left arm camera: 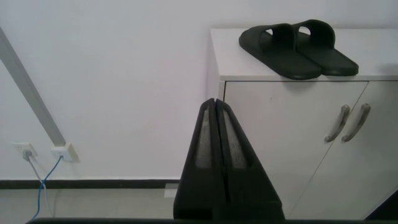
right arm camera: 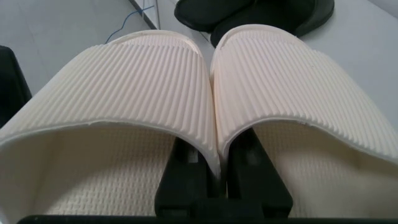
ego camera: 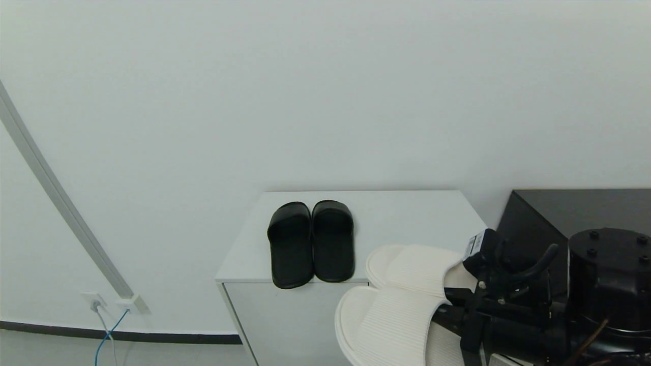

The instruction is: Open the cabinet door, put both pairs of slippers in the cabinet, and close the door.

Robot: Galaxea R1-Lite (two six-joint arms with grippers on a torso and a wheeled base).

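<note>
Near the front right corner of the cabinet (ego camera: 407, 213), the right pincer (right arm camera: 219, 180) is clamped on the white slippers (ego camera: 402, 305), the black slippers (ego camera: 311, 243) rest on top, and the doors (left arm camera: 292, 143) appear shut, so opening them likely falls to the left pincer (left arm camera: 216, 109), its fingers together.

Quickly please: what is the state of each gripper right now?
Left gripper: closed, empty.
Right gripper: closed on the pair of cream ribbed slippers.

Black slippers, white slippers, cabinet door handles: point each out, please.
black slippers (ego camera: 311, 244), head view, where inner edges meet.
white slippers (ego camera: 402, 307), head view, nearer slipper's ribbed strap.
cabinet door handles (left arm camera: 339, 122), left wrist view, middle of one handle.
</note>
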